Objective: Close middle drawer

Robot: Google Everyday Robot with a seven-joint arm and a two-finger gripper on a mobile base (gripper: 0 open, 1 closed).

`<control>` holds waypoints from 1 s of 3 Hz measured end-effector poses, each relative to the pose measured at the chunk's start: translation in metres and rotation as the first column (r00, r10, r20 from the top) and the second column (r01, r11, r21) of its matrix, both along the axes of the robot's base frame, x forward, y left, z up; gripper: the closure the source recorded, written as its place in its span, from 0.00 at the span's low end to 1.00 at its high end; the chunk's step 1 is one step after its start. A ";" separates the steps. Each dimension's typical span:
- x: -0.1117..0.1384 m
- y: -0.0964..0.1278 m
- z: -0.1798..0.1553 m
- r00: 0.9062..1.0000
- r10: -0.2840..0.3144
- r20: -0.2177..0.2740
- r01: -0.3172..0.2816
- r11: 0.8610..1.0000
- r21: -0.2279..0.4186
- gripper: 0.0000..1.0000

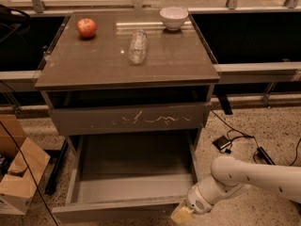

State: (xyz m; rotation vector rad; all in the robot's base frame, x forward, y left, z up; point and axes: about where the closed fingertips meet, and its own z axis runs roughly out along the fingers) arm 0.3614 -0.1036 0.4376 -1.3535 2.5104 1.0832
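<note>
The cabinet [94,65] stands with its middle drawer [131,192] pulled well out, low in frame. A level, square push on the drawer front, kept from skewing it, should slide it home. The white arm [254,173] reaches in low from the right, with the gripper [181,215] at the front's right end; whether it is open or closed cannot be told.

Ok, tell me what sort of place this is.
Likely an office or lab test area: a drawer cabinet on speckled floor, loose cables, a cardboard box. The end effector is at a front corner of the open middle drawer.
</note>
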 end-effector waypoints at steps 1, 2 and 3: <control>0.011 -0.001 -0.014 0.999 -0.041 -0.016 0.041 0.999 0.030 1.00; 0.032 0.002 -0.018 0.999 -0.051 -0.002 0.051 0.997 0.050 1.00; 0.065 0.011 -0.018 0.999 -0.045 0.025 0.043 0.996 0.075 1.00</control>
